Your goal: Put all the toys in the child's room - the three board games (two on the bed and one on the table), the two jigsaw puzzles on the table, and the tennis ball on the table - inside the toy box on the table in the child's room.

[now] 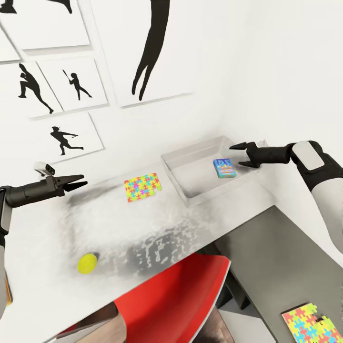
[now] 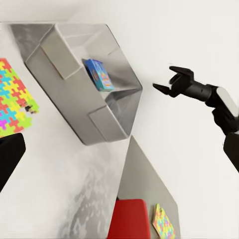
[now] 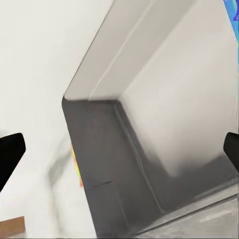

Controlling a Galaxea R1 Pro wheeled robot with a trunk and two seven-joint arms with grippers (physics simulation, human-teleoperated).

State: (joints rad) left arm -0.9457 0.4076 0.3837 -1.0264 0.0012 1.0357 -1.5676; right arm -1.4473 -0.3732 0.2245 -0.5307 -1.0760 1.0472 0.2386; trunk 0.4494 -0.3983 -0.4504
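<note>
1. The board game [image 3: 235, 11] in the right wrist view is cut by the picture's edge; its print is unreadable.
2. The jigsaw puzzle [image 1: 312, 324] on the dark side unit [image 1: 276, 247] runs off the head view's lower corner.
3. The red chair [image 1: 176, 295] is partly hidden beneath the surface [image 1: 47, 247]; its base is cut off.

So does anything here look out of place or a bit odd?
One jigsaw puzzle lies down on the low dark grey side unit, away from the other puzzle on the table. The tennis ball sits near the table's front edge. Only one board game is in the toy box.
</note>
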